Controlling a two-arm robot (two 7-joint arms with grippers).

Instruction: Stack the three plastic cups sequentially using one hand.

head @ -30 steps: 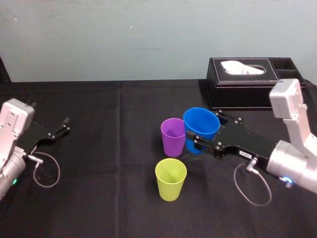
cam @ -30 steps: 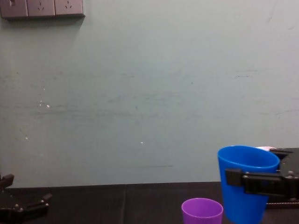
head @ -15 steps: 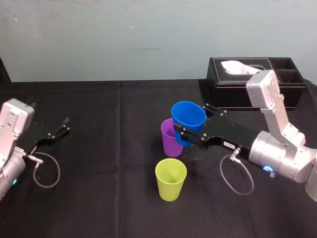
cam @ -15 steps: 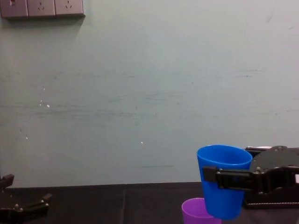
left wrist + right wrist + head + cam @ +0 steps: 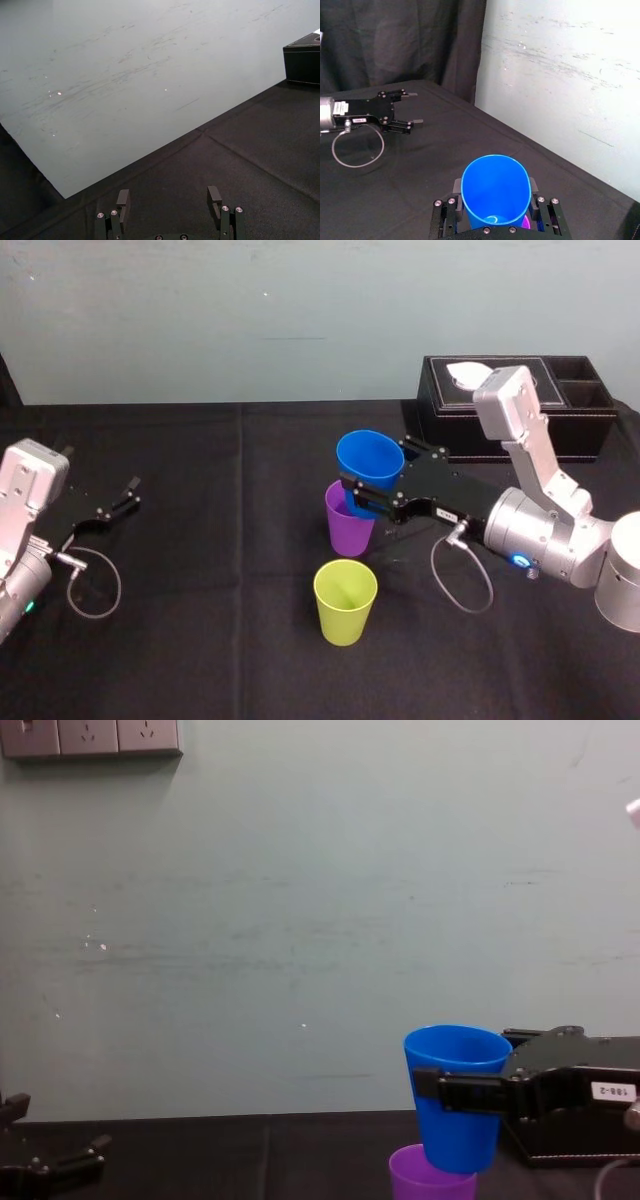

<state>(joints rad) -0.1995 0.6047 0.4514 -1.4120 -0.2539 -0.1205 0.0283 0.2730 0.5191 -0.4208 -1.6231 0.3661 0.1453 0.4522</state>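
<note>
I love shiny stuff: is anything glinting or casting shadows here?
Right wrist view: a small glint sits deep inside the blue cup, gripped by the right tool over the purple cup. Head view: shadows barely show on the black cloth around the yellow-green cup; left tool parked at the left.

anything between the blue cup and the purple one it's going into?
Nothing visible. The right gripper holds the blue cup just over the open mouth of the purple cup. The yellow-green cup stands apart, nearer the robot. The left gripper is parked far to the left.
</note>
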